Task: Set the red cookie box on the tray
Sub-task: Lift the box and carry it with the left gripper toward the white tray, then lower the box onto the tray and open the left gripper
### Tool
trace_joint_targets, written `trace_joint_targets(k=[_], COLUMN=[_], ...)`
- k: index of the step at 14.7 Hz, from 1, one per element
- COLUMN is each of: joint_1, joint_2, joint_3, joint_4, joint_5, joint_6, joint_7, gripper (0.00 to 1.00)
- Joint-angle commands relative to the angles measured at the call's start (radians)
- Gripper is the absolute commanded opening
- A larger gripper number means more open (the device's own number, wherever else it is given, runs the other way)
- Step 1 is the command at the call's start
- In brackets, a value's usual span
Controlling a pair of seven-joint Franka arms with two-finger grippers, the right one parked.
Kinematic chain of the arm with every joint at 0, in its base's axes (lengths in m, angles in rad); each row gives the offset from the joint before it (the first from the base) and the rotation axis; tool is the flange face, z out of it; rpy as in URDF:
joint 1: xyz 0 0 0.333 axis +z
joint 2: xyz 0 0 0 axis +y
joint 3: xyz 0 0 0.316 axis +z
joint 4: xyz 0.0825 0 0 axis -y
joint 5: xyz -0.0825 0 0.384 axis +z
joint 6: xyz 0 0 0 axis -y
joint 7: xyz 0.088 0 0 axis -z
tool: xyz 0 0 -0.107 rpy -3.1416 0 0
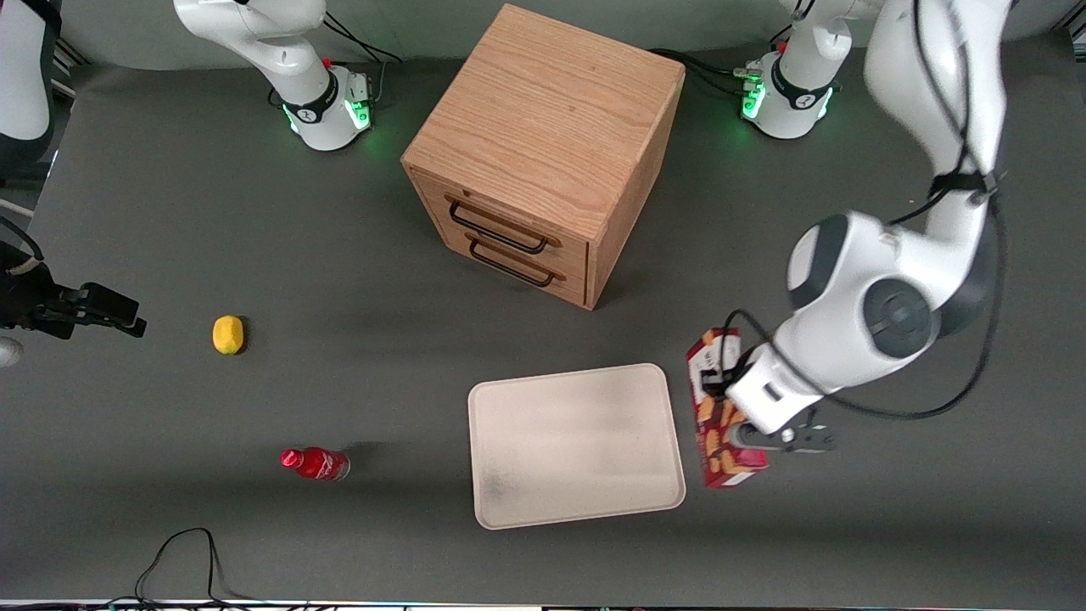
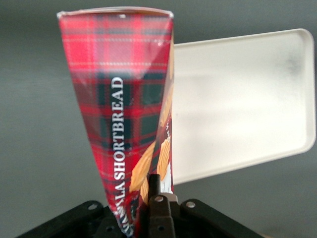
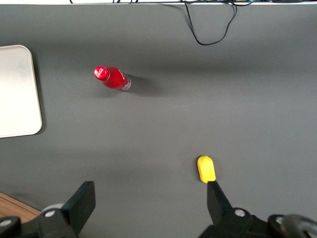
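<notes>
The red cookie box (image 1: 721, 456) is in my left gripper, tartan side and biscuit pictures showing (image 2: 124, 114). It is right beside the short edge of the cream tray (image 1: 577, 441) that faces the working arm's end of the table, outside the rim. My left gripper (image 1: 748, 433) is shut on the box from above. One black finger (image 2: 154, 182) presses on the biscuit face and the other is hidden by the carton. I cannot tell whether the box touches the table. The tray (image 2: 237, 99) lies bare beside the box, and part of the tray (image 3: 17, 89) shows in the right wrist view.
A wooden drawer cabinet (image 1: 543, 153) stands farther from the front camera than the tray. Toward the parked arm's end lie a small red bottle (image 1: 316, 463) and a yellow lemon (image 1: 228, 333). A black cable (image 1: 182, 552) loops near the table's front edge.
</notes>
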Motion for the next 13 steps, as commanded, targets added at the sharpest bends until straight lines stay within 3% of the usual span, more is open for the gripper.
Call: trace_joint_targets(k=[1,9,10,11,13], joint_1=[-0.046,-0.087,-0.090,-0.101,-0.099], joint_2=[0.130,0.229,0.226,0.221,0.215], joint_3=[0.009,0.009,0.010,0.004,0.004], joint_4=[0.108,0.080,0.063,0.051,0.034], joint_5=[0.019,0.107,0.151,0.235,0.248], joint_6=[0.049,0.108,0.120,0.178,0.219], joint_7=[-0.120,-0.250,-0.240,-0.252,-0.249], gripper=[0.00,0.00,0.99,1.00,1.00])
